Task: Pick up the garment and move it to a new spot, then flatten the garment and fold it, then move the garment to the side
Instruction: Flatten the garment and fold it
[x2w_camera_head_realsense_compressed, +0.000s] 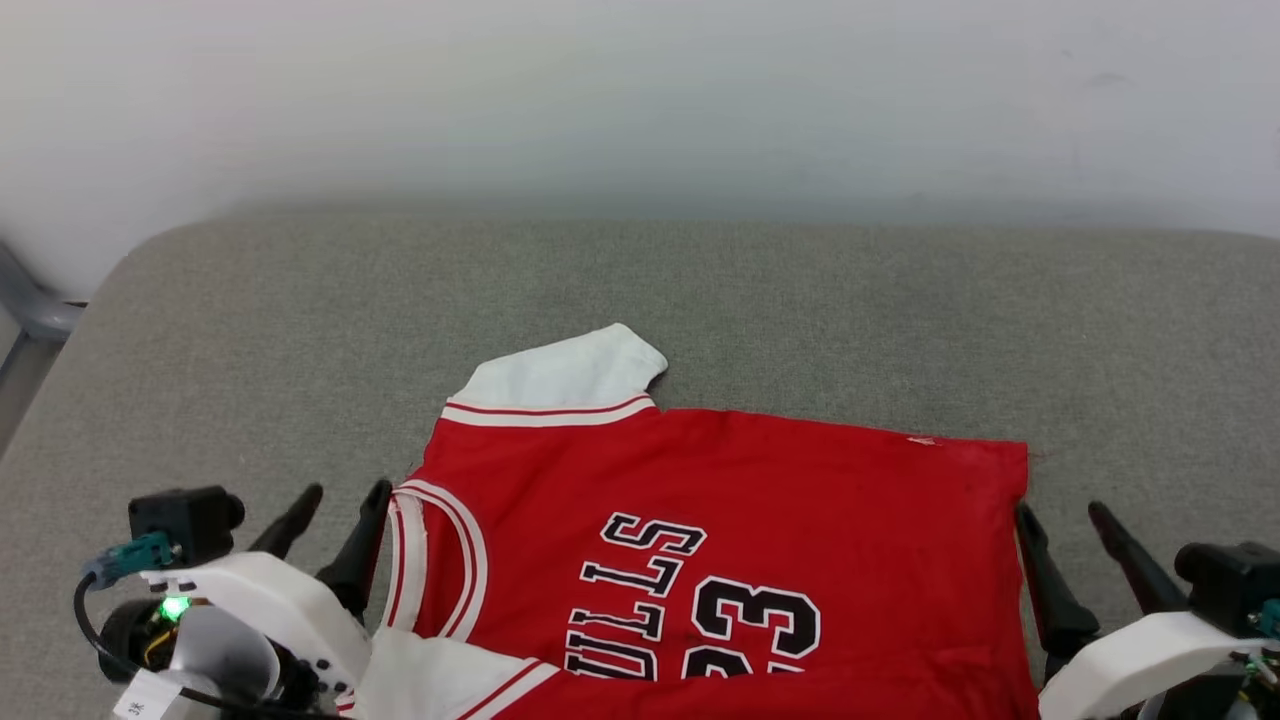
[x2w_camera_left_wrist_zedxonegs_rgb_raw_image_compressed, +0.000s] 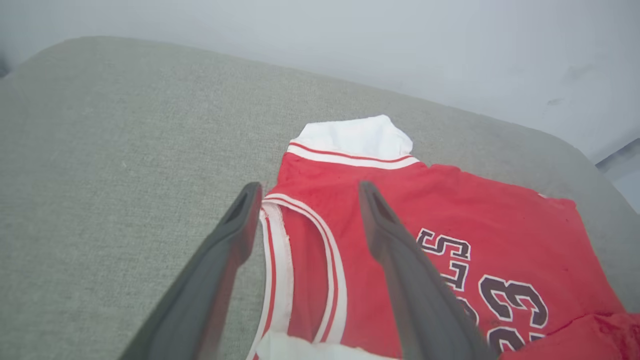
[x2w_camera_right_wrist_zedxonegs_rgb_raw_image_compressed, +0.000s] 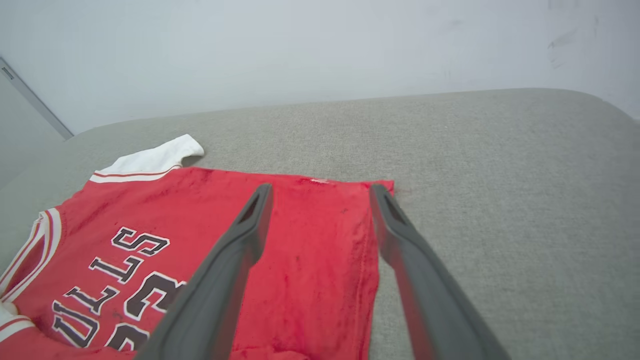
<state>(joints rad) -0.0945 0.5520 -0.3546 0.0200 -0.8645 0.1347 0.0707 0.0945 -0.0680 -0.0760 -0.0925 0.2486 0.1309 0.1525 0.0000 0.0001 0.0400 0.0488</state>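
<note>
Left gripper (x2w_camera_head_realsense_compressed: 347, 490) sits at the lower left of the head view with its two dark fingers spread wide and nothing between them. One finger lies just beside the striped neck trim (x2w_camera_head_realsense_compressed: 440, 540) of the garment (x2w_camera_head_realsense_compressed: 760, 500). In the left wrist view the fingers straddle that trim, one over the grey fabric surface (x2w_camera_head_realsense_compressed: 700, 290) and the other over red cloth; whether either tip touches, I cannot tell.

Right gripper (x2w_camera_head_realsense_compressed: 1060, 510) sits at the lower right of the head view, also spread wide and empty, with its fingers just beside the shirt's straight red edge. In the right wrist view one finger lies over the red cloth and the other runs along that edge, over the grey surface.

The garment lies flat on the grey surface in the lower middle of the head view, between the two grippers and running off the bottom edge. Its "BULLS 23" lettering (x2w_camera_head_realsense_compressed: 690, 610) faces up and reads sideways. A white sleeve (x2w_camera_head_realsense_compressed: 570, 375) sticks out from its upper left corner, toward the pale wall (x2w_camera_head_realsense_compressed: 640, 100) across the top of the frame. More white cloth with a red stripe shows at the bottom edge, beside the left gripper.
</note>
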